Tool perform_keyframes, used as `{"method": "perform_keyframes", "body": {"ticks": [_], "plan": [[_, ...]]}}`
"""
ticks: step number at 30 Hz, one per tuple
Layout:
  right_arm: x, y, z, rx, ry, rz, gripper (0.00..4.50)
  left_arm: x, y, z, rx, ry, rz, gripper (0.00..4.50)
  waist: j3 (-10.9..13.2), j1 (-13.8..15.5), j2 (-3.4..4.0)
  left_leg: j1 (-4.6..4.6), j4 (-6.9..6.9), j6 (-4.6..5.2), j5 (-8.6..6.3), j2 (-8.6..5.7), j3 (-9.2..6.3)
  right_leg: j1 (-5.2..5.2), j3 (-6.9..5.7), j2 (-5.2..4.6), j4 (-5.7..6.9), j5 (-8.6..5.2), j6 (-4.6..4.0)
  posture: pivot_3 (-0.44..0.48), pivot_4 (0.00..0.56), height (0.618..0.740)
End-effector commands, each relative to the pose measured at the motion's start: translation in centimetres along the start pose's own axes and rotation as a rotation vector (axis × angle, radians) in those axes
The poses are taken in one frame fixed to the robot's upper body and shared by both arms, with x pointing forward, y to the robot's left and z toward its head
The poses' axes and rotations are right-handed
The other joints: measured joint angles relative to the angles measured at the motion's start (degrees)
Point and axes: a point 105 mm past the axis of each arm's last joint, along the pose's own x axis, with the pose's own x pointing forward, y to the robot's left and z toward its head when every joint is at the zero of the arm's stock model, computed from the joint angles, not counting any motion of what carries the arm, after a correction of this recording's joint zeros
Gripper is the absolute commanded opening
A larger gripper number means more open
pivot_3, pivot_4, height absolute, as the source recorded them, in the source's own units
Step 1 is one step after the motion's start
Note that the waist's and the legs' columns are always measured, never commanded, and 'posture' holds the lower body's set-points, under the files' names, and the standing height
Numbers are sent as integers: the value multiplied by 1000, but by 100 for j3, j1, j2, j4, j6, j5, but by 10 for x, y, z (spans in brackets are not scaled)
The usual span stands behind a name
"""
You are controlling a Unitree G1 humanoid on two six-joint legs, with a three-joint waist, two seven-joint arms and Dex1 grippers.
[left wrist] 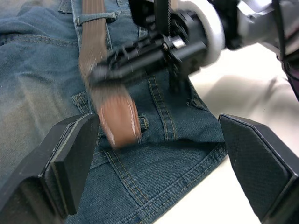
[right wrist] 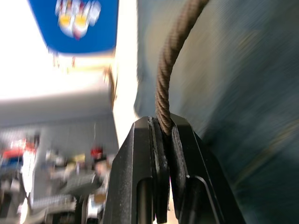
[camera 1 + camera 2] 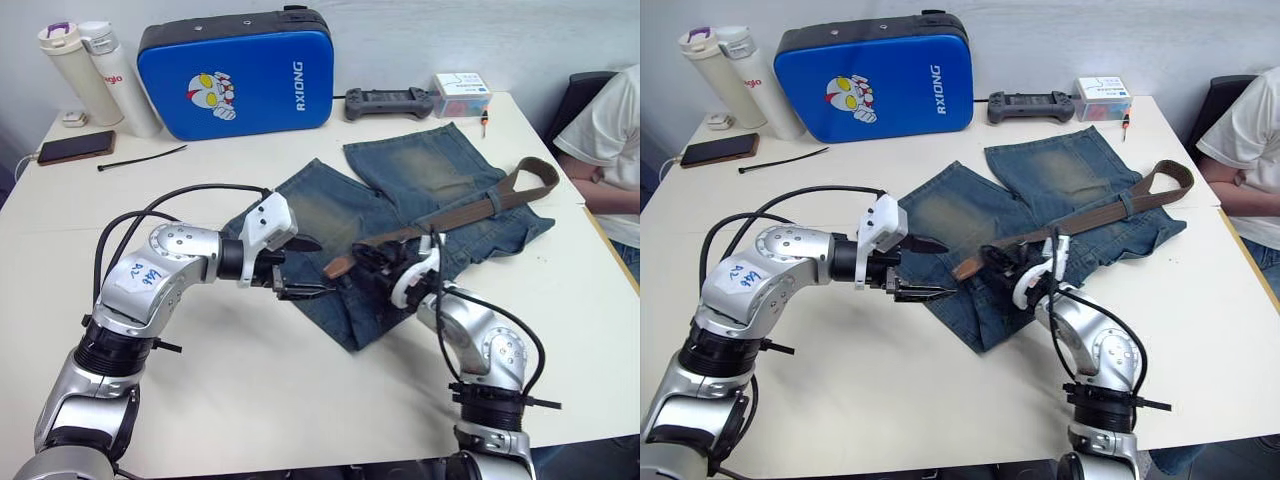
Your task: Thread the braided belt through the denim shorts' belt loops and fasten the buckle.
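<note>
Faded blue denim shorts (image 3: 420, 215) lie flat on the white bench (image 3: 250, 380), waistband toward the robot. The dark-brown braided belt (image 3: 470, 212) runs along the waistband, already under at least one denim belt loop (image 1: 96, 17), its far end curling off the shorts' edge, presumably slack left for pulling. The right pincer (image 3: 378, 262) is clamped on the belt just behind the tan leather tip (image 1: 119, 122), holding it raised, apparently to steer it to the next loop. The left pincer (image 3: 297, 268) hovers wide apart and empty, facing the tip, seemingly ready to receive it.
</note>
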Motion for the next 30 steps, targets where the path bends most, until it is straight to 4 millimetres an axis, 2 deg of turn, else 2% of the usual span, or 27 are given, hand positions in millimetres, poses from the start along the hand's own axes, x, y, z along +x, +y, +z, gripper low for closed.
{"method": "perform_keyframes", "body": {"ticks": [1, 5, 8, 15, 18, 24, 30], "plan": [[-6, 12, 8, -10, -59, 50, 10, -3, -3, 9, 43, -12, -5, 4500, 0, 15, 0, 0, 0, 0, 0, 0, 0, 0, -1, 0, -1, 0, 0, 0, 150, 740], [-13, 12, 28, -78, -173, 71, 10, -3, -5, 8, 38, -13, -9, 4500, 0, 43, 0, -2, 1, 1, 0, -1, 0, 1, -1, -1, -6, 0, 0, 0, 150, 740], [-15, 5, 29, -217, -174, 50, 10, -3, -4, 8, 36, -11, -11, 4500, 0, 49, 0, -2, 0, 1, 0, -2, 0, 1, -1, -1, -8, 0, 0, 0, 150, 740], [-20, -8, 35, -336, -232, 59, 10, -11, -2, 5, 31, 11, 4, 4500, 0, 38, 0, -1, -7, 1, 0, -1, 0, 0, 0, 1, -8, 0, 0, 0, 150, 740], [-23, -15, 40, -353, -265, 50, 10, -17, -2, 1, 22, 33, 19, 4500, 0, 51, 0, 0, -7, 1, 0, -1, -1, 1, -1, 0, -8, 0, 0, 0, 150, 740], [-23, -11, 53, -353, -321, 75, 10, -28, -4, -5, 1, 61, 47, 4500, 0, 52, 0, 0, -6, -1, 1, -2, -1, 0, -1, -1, -9, 0, 0, 0, 150, 740], [-20, -21, 41, -320, -248, 70, 10, -30, -6, -6, -11, 60, 64, 4500, 0, 55, 0, 0, -7, -1, 1, -2, -2, 1, -2, -1, -9, 0, 0, 0, 150, 740]]}}
